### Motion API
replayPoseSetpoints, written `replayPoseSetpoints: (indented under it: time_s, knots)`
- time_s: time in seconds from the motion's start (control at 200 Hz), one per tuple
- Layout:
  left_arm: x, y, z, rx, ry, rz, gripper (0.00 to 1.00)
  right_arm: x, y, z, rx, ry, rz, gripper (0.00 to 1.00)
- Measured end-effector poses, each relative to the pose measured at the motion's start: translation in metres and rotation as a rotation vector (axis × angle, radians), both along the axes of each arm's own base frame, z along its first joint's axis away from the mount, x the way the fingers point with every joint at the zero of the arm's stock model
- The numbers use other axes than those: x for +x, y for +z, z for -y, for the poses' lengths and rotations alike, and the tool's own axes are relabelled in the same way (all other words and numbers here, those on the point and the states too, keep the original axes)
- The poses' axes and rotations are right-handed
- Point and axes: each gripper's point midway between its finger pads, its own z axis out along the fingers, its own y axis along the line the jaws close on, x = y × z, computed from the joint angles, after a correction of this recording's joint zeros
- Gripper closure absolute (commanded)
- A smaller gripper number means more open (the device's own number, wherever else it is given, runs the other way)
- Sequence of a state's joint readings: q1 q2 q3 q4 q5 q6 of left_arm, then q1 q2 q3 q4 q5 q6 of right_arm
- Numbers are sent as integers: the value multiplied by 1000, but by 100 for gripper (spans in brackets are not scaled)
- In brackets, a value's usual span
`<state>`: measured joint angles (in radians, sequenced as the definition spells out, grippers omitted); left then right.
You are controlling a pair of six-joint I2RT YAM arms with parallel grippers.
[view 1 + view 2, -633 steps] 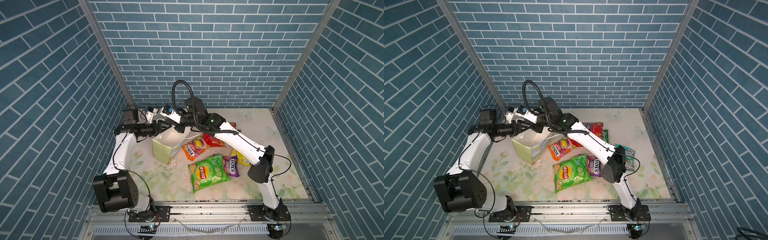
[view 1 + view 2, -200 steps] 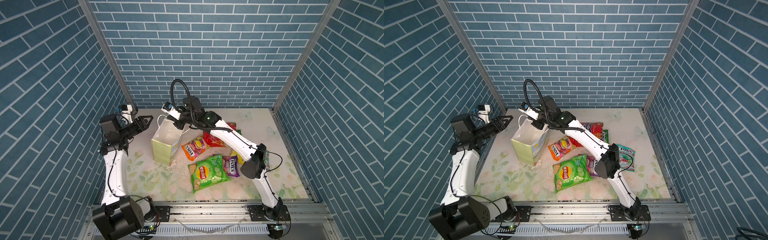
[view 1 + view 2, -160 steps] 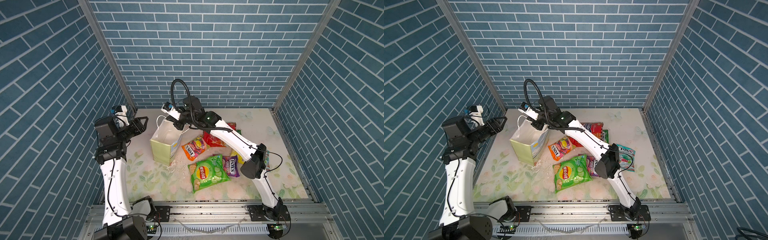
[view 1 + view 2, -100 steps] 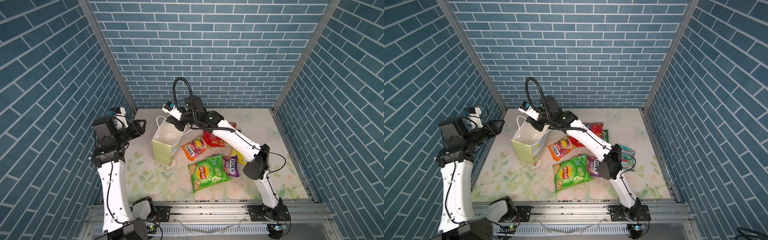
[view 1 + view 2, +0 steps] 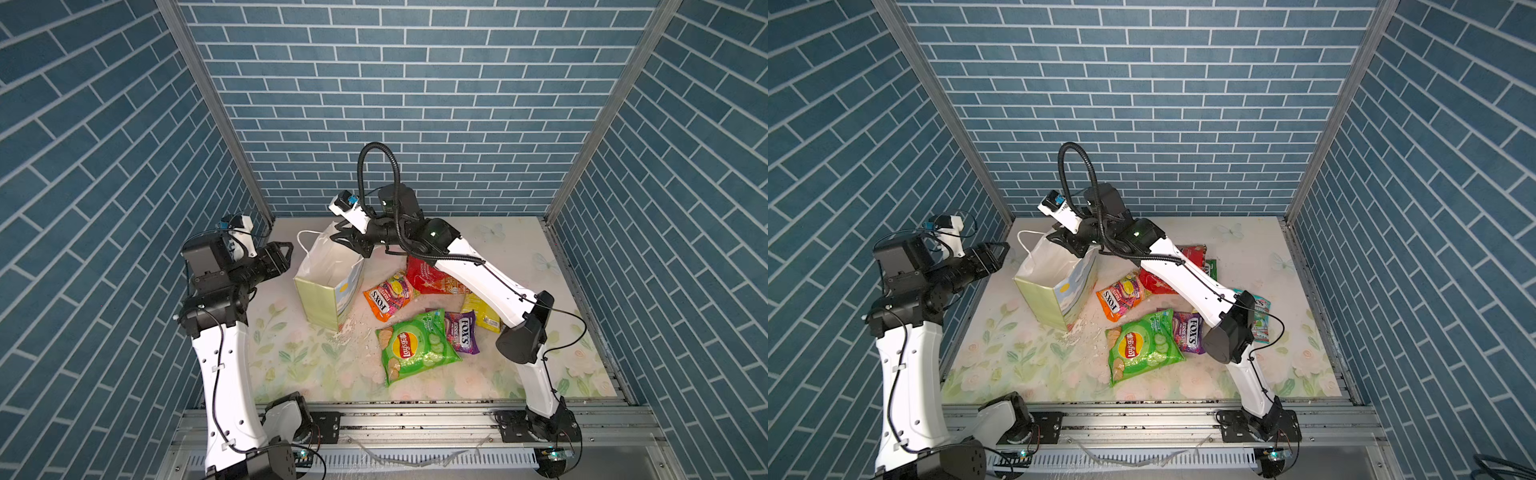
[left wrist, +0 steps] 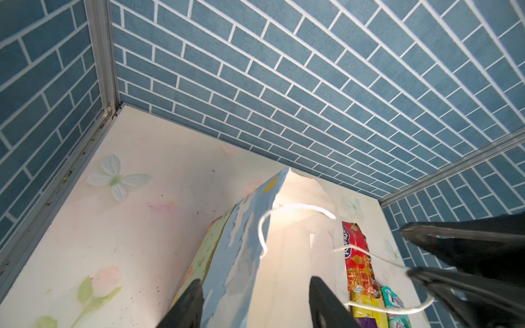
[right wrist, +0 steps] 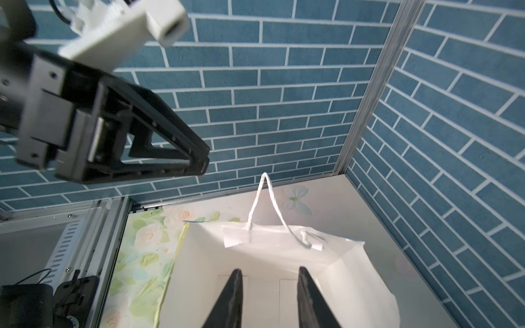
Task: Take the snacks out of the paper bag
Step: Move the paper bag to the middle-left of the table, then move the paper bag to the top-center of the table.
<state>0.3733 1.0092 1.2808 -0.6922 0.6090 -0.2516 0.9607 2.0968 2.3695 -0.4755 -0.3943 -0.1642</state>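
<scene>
1. The pale floral-print desk (image 5: 311, 365) carries everything.
2. The tall paper bag (image 5: 322, 299), pale green on its sides with a sky-and-field print and white cord handles, stands mouth-up toward the desk's back left, leaning slightly. Its white inside shows in the right wrist view.
3. The left pincer (image 5: 286, 253) hangs raised to the left of the bag, apart from it, fingers spread with nothing between them.
4. The right pincer (image 7: 269, 271) sits over the bag's mouth at its far rim, fingers parted around nothing. In the left wrist view one cord handle runs up to a finger; whether it touches I cannot tell.
5. The green Lay's chip packet (image 5: 411, 347) lies flat, nearest the desk's front, right of the bag.
6. The large red packet (image 5: 428, 276) lies behind it, partly under the right arm.
7. The orange Fox's candy packet (image 5: 388, 295) lies just beside the bag.
8. The purple Fox's candy packet (image 5: 463, 336) touches the Lay's packet's right edge.
9. The yellow packet (image 5: 482, 311) lies partly hidden by the arm.
10. The teal-white packet (image 5: 1260, 320) lies farthest right.
</scene>
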Motion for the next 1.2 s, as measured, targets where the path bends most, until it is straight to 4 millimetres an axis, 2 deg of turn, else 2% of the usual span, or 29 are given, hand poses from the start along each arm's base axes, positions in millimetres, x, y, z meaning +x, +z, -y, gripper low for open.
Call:
replayPoseSetpoints:
  time_s: [0.145, 0.285, 0.485, 0.64, 0.77, 0.855, 0.955, 1.055, 1.2]
  knots:
    - [-2, -3, -4, 18, 21, -13, 40, -11, 32, 21, 50, -26, 8, 67]
    - [-6, -4, -5, 31, 27, -23, 40, -21, 46, 51, 76, -83, 18, 65]
    - [-13, 11, -2, 60, 22, 1, 41, -29, 40, 95, 67, -191, 29, 65]
    - [-27, 2, -16, 102, 119, -56, 43, -27, 28, 136, 33, -334, 14, 64]
    - [-40, -26, -28, 124, 195, -130, 41, -18, 18, 191, 4, -526, -17, 64]
    - [-46, -54, -25, 109, 193, -172, 41, -11, 7, 238, 3, -677, -49, 64]
    - [-54, -82, -16, 78, 165, -210, 41, -11, -13, 299, 16, -858, -104, 63]
    - [-59, -95, -9, 58, 137, -236, 45, -19, -35, 352, 30, -1018, -151, 63]
    - [-70, -105, -8, 54, 152, -296, 47, -38, -46, 398, 56, -1152, -175, 61]
